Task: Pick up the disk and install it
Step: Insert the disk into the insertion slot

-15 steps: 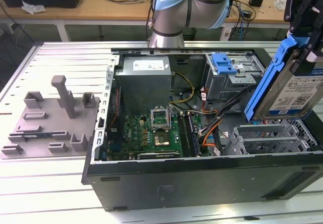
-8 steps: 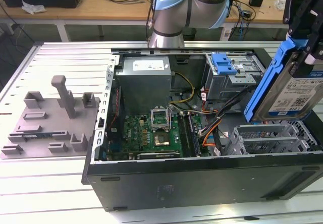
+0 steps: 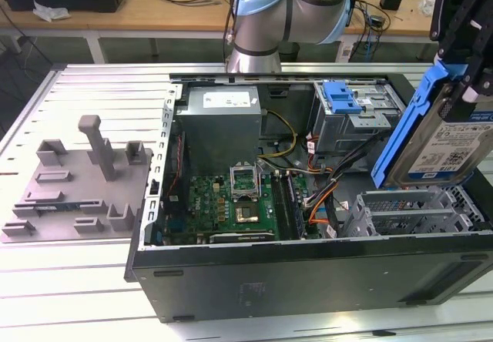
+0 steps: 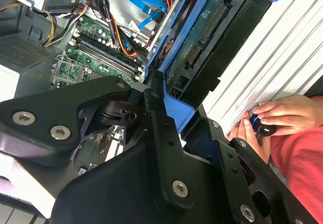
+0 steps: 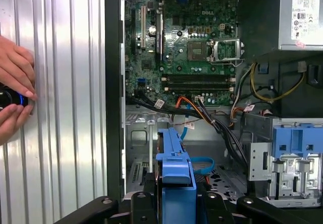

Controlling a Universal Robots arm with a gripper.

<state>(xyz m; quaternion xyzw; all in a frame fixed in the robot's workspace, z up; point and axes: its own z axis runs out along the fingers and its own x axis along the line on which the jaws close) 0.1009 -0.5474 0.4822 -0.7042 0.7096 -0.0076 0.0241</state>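
The disk, a silver hard drive with a white-and-blue label in a blue plastic bracket, hangs on edge at the exterior view's right, above the right end of the open computer case. My gripper is around its upper end, black fingers on both sides. Below the disk lies a silver drive bay. In the first wrist view the blue bracket of the disk sits between the fingers, over the case floor. The second wrist view shows the disk edge-on with its connector, beyond the gripper.
Inside the case are a green motherboard, a grey power supply box, cable bundles and a grey cage with a blue latch. A grey fixture lies on the table at the left. A person's hands hold a small black device beside the case.
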